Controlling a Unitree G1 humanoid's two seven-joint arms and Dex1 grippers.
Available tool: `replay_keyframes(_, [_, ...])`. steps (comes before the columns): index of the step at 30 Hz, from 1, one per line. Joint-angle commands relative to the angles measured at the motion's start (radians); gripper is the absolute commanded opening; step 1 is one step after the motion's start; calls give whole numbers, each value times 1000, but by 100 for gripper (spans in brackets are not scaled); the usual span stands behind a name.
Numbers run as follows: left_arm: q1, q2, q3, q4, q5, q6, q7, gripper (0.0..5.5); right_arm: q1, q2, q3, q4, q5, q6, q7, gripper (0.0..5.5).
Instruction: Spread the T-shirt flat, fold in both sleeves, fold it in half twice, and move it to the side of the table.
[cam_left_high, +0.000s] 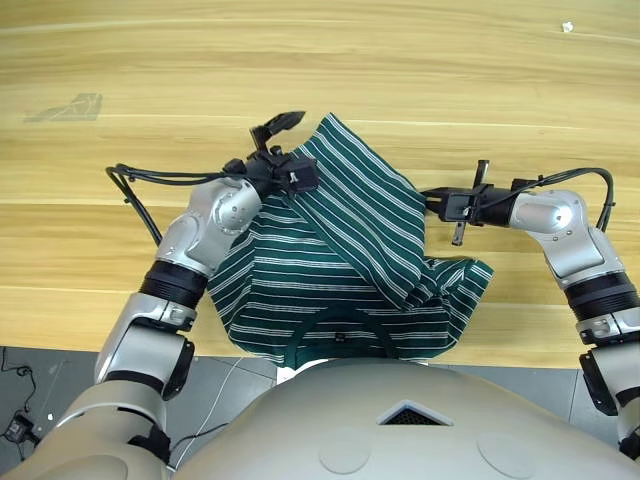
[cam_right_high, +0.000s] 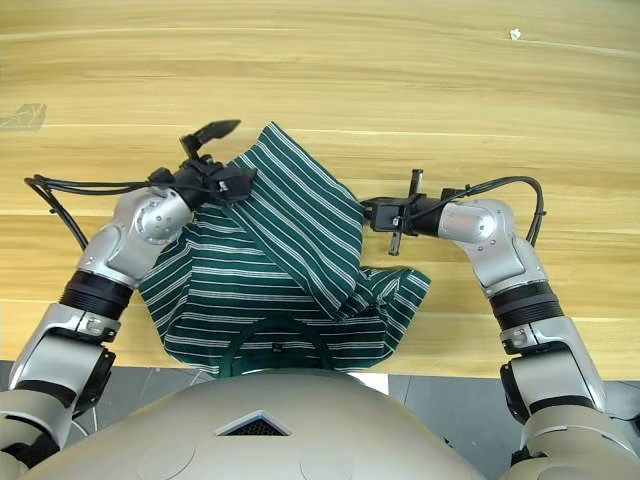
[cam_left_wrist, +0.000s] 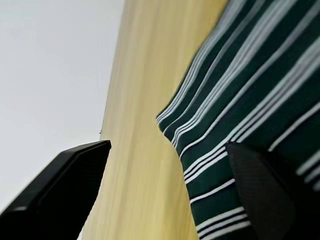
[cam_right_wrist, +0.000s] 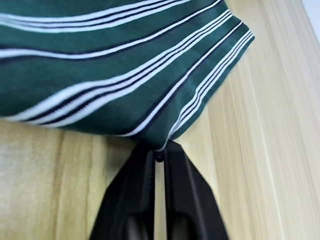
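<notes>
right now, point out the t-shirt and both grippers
T-shirt (cam_left_high: 350, 220), left eye view, on the striped folded-over flap.
left gripper (cam_left_wrist: 169, 145), left wrist view, midway between its open fingers.
right gripper (cam_right_wrist: 160, 156), right wrist view, at the shut fingers' tips.

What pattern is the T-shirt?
The T-shirt is dark green with thin white stripes; the left eye view shows it best.

The surface (cam_left_high: 400, 60) is light wood with long lines in it. A green T-shirt (cam_left_high: 290, 290) with white stripes lies bunched up on it by the near edge, one part folded over. A tiny white scrap (cam_left_high: 567, 27) sits far back. A gray mark (cam_left_high: 63, 107) is on the left.
</notes>
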Motion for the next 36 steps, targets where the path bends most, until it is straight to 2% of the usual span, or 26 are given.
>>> replay_keyframes(1, [-5, -6, -19, 61, 19, -9, 14, 430, -15, -26, -6, -49, -15, 3, 18, 6])
replay_keyframes(7, [10, -22, -44, 83, 32, -21, 31, 430, -25, -42, -19, -231, -25, 15, 37, 6])
replay_keyframes(11, [16, -22, -50, 80, 30, -19, 38, 430, 12, -26, 42, -354, -58, 25, 61, 6])
replay_keyframes(15, [24, -23, -52, 78, 30, -15, 45, 430, 38, 13, 141, -396, -114, 22, 74, 6])
replay_keyframes(21, [32, -25, -57, 77, 28, -11, 50, 430, 52, 84, 228, -466, -153, 36, 76, 6])
replay_keyframes(29, [47, -28, -63, 71, 28, -2, 53, 430, 116, 100, 227, -499, -119, 68, 45, 6])
replay_keyframes(36, [48, -30, -69, 73, 30, 2, 54, 430, 157, 118, 116, -584, 45, 196, 31, 129])
